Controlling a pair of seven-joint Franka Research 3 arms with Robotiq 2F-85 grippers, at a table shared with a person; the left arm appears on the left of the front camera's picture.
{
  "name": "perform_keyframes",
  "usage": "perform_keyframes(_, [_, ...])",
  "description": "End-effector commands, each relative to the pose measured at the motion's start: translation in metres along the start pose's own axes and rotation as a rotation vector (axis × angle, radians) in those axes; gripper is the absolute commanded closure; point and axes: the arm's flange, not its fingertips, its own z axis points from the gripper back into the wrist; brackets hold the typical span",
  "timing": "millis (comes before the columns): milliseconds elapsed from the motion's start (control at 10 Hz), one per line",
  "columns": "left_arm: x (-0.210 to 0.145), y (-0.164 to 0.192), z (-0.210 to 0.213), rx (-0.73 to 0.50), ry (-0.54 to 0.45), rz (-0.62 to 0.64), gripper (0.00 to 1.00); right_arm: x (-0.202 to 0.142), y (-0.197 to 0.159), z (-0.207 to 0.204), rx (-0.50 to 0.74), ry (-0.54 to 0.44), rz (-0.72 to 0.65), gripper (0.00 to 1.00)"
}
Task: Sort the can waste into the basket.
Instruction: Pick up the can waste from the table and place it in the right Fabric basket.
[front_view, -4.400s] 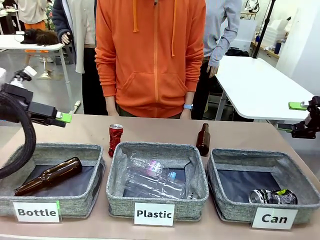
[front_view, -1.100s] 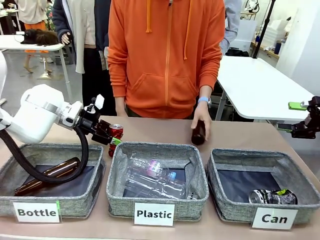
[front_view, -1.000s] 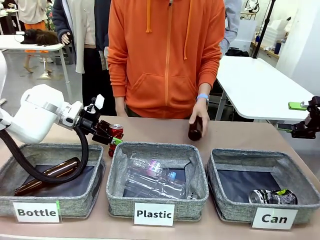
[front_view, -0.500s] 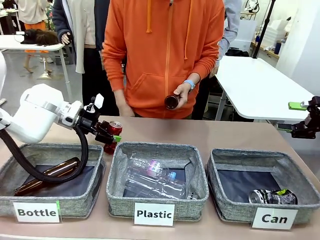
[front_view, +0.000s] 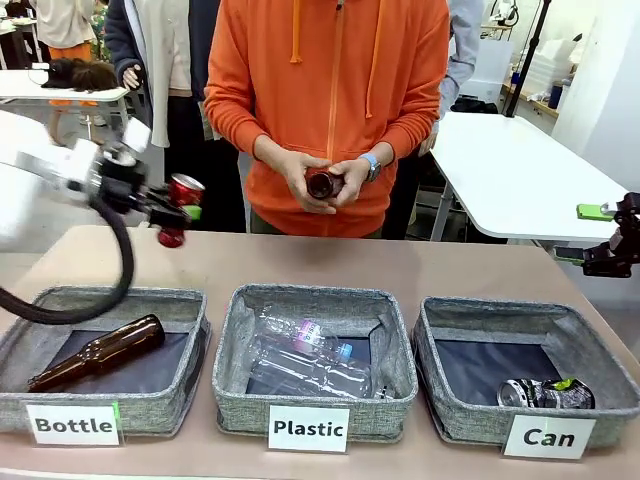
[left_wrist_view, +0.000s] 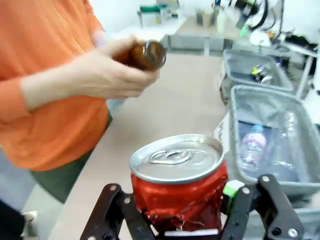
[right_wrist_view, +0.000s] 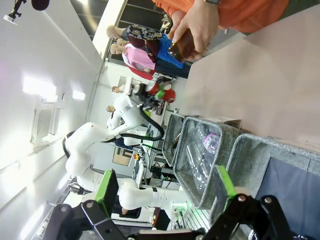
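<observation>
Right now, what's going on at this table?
The left gripper is shut on the red can and holds it in the air near the far left of the table. The person across it holds a brown bottle in both hands. The right gripper hangs open at the right edge. A silver and dark can lies in the Can basket.

Look at the red can (left_wrist_view: 177, 192): thin metal, glossy crinkled skin, bright polished silver top. The fingers (left_wrist_view: 274, 202) beside it are matt black with green pads. The Can basket (front_view: 460, 425) is coarse grey woven cloth with a smooth dark lining, and the second can (front_view: 545, 392) is dented shiny metal. Over here, a glossy brown glass bottle (front_view: 100, 352) and clear shiny plastic bottles (front_view: 305, 360). The counter (front_view: 450, 265) is smooth and matt.
</observation>
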Motion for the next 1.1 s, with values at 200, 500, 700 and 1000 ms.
perform_keyframes(200, [0.018, -0.110, 0.120, -0.170, 0.140, 0.156, 1.00, 0.000, 0.003, 0.002, 0.001, 0.017, 0.005, 0.00])
perform_keyframes(500, [0.009, -0.146, 0.220, -0.102, 0.107, 0.193, 1.00, 0.000, 0.003, 0.002, 0.001, 0.017, 0.005, 0.00])
perform_keyframes(700, [0.010, -0.158, 0.305, -0.026, 0.061, 0.187, 1.00, 0.000, 0.003, 0.002, 0.001, 0.017, 0.005, 0.00])
perform_keyframes(1000, [-0.035, -0.189, 0.404, 0.094, -0.006, 0.300, 1.00, 0.000, 0.003, 0.002, 0.001, 0.017, 0.005, 0.00])
